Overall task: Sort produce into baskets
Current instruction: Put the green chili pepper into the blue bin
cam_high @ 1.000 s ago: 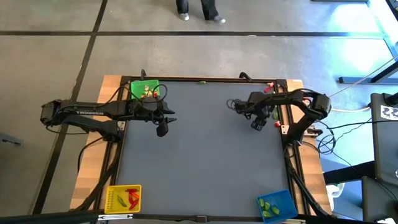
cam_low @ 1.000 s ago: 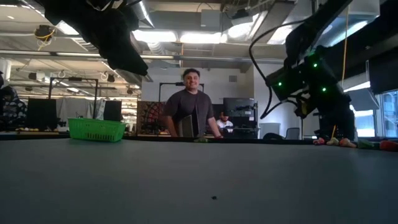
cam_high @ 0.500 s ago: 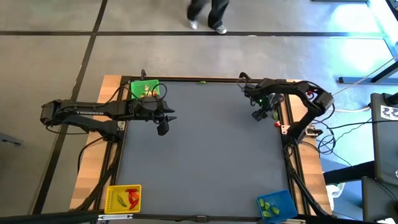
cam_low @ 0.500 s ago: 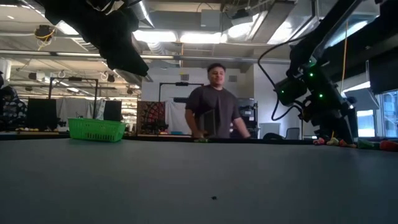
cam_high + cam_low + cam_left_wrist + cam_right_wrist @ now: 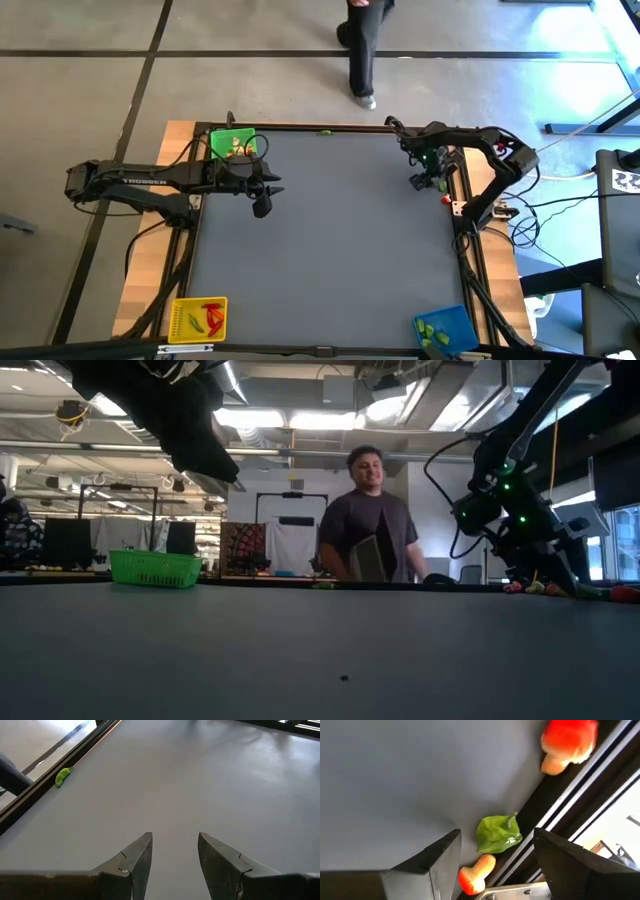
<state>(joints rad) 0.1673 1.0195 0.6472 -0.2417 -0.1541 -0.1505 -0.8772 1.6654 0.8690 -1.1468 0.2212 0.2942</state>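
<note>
My right gripper (image 5: 420, 182) hangs open, pointing steeply down, close to the table's right rail. In the right wrist view a green leafy piece (image 5: 497, 834) and a red-and-orange piece (image 5: 475, 872) lie on the mat between its spread fingers, untouched. A red-and-pale piece (image 5: 567, 742) lies farther along the rail. My left gripper (image 5: 262, 205) hovers open above bare mat near the green basket (image 5: 232, 145), which holds a few pieces. The yellow basket (image 5: 200, 318) and the blue basket (image 5: 445, 328) stand at the near corners.
A small green piece (image 5: 62, 776) lies at the table's far edge. The black rail (image 5: 580, 805) runs right beside the produce at the right edge. A red piece (image 5: 445, 199) lies by that rail. A person (image 5: 365, 525) walks behind the far edge.
My right gripper has swung from over the mat toward the table's right edge and a little toward the far edge, rolling about its axis, and now stands over the produce by the rail. Its fingers stay open. The person behind the table has walked to the right.
</note>
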